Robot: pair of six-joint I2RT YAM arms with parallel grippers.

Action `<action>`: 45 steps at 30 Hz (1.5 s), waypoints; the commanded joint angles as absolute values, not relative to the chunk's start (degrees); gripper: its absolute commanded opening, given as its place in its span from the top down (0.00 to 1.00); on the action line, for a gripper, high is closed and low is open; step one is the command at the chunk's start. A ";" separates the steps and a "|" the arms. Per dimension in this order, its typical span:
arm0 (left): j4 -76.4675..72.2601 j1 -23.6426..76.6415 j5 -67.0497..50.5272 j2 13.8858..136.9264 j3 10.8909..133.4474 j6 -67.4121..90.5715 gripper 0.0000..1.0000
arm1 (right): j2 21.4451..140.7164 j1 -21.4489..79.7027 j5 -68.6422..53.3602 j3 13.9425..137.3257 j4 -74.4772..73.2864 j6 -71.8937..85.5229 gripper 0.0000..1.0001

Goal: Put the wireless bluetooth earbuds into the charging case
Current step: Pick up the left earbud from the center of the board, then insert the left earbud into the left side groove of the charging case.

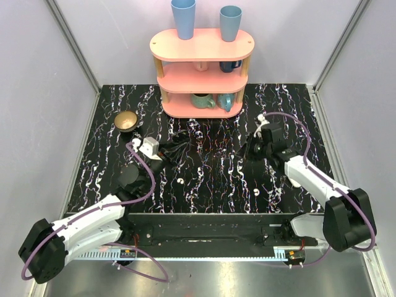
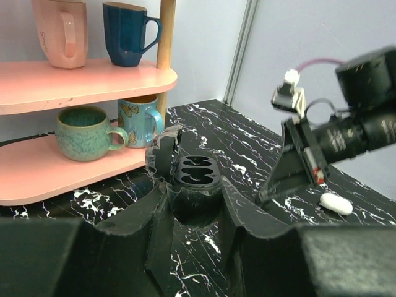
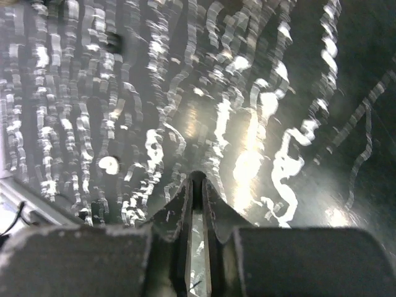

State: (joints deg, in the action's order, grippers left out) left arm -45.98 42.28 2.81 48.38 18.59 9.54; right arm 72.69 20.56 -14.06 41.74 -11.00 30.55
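Observation:
A black charging case stands open with its lid up and both hollow slots showing. My left gripper is shut on its body, left of the table's centre. One small white earbud lies on the marble top just in front of the case. The other earbud lies in front of my right gripper and shows in the right wrist view. My right gripper points down at the table, jaws almost together with only a thin slit and nothing seen between them.
A pink three-tier shelf stands at the back centre with mugs on it and two blue cups on top. A wooden bowl sits at the back left. Grey walls enclose the black marble table.

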 commanded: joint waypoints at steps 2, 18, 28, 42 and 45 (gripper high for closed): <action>-48.96 42.45 0.35 48.78 20.74 9.49 1.00 | 69.61 20.30 -28.29 51.49 -11.60 22.51 1.00; -43.07 42.01 -28.46 52.55 27.42 7.73 1.00 | 69.87 20.39 -63.08 76.19 -19.51 8.45 1.00; -48.96 41.04 -39.98 57.48 31.54 14.23 1.00 | 73.65 28.37 -62.41 93.50 -47.15 -10.18 1.00; -54.49 40.69 -46.49 63.28 34.98 20.74 1.00 | 78.13 34.80 -53.09 97.12 -55.99 -16.44 1.00; -55.28 40.69 -47.37 63.81 35.24 21.71 1.00 | 79.36 35.68 -52.38 97.82 -57.48 -17.23 1.00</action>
State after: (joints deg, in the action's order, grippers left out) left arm -49.71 40.97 -44.01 63.33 31.94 19.77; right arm 78.32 34.26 -54.00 95.46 -55.27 -15.16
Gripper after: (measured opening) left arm 0.339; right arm 0.101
